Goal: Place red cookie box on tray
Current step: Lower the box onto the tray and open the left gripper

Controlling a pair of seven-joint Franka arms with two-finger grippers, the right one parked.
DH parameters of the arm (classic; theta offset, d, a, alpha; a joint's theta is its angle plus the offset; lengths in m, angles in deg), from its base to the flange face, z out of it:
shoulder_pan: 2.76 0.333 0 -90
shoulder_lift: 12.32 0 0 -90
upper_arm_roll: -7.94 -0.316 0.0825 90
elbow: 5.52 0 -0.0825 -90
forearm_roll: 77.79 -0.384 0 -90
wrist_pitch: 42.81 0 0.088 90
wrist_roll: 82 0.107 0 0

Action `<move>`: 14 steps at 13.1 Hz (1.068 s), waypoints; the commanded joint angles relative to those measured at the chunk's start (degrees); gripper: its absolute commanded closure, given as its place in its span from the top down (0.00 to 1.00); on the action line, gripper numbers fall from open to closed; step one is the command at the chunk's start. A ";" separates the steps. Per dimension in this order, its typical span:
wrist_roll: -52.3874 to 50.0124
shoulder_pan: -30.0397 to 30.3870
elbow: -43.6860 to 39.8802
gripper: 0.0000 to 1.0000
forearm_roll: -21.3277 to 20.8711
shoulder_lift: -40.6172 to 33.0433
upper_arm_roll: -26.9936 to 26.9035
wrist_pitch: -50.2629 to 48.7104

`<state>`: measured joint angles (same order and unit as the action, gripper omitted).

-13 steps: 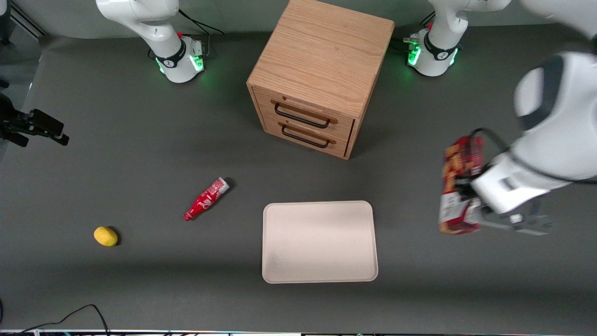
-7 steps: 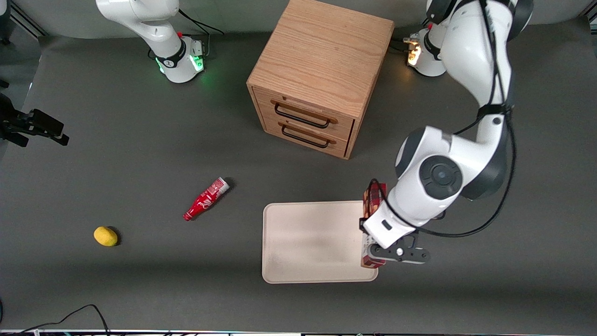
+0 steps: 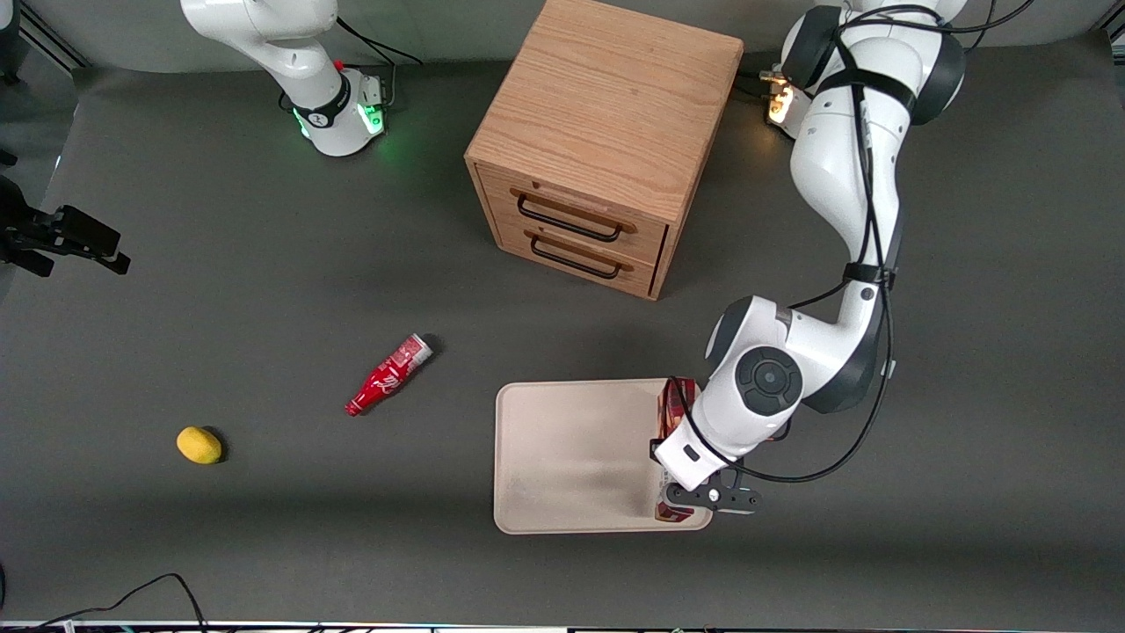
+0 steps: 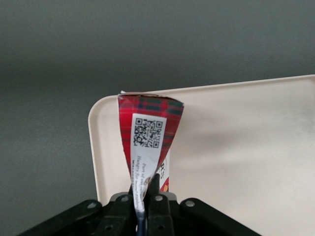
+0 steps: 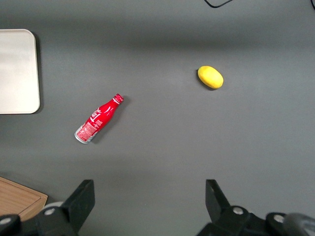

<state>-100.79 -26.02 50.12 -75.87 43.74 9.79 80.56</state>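
The red cookie box (image 3: 673, 410) is held edge-up over the beige tray (image 3: 571, 457), along the tray's edge toward the working arm's end. My left gripper (image 3: 678, 503) is shut on the box. The arm's wrist hides the box's middle in the front view. In the left wrist view the box (image 4: 147, 135) shows its tartan end and a white label with a QR code, pinched in my gripper (image 4: 145, 191) above the tray's corner (image 4: 103, 147). I cannot tell whether the box touches the tray.
A wooden two-drawer cabinet (image 3: 602, 141) stands farther from the front camera than the tray. A red bottle with a red cap (image 3: 387, 375) and a yellow lemon (image 3: 199, 445) lie toward the parked arm's end; both show in the right wrist view, the bottle (image 5: 98, 119) and the lemon (image 5: 210, 77).
My gripper carried the box from beside the table's working-arm end in over the tray's edge, then lower and farther onto the tray.
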 commanded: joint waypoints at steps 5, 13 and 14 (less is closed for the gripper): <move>-0.90 -0.21 -2.03 0.00 -1.47 3.53 -0.88 4.07; -0.90 -0.21 -0.88 1.00 -3.23 4.23 -0.88 6.37; -0.90 -0.21 -0.97 1.00 -3.32 3.88 -0.97 5.32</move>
<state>-100.79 -25.93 49.99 -78.09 47.76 9.24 86.56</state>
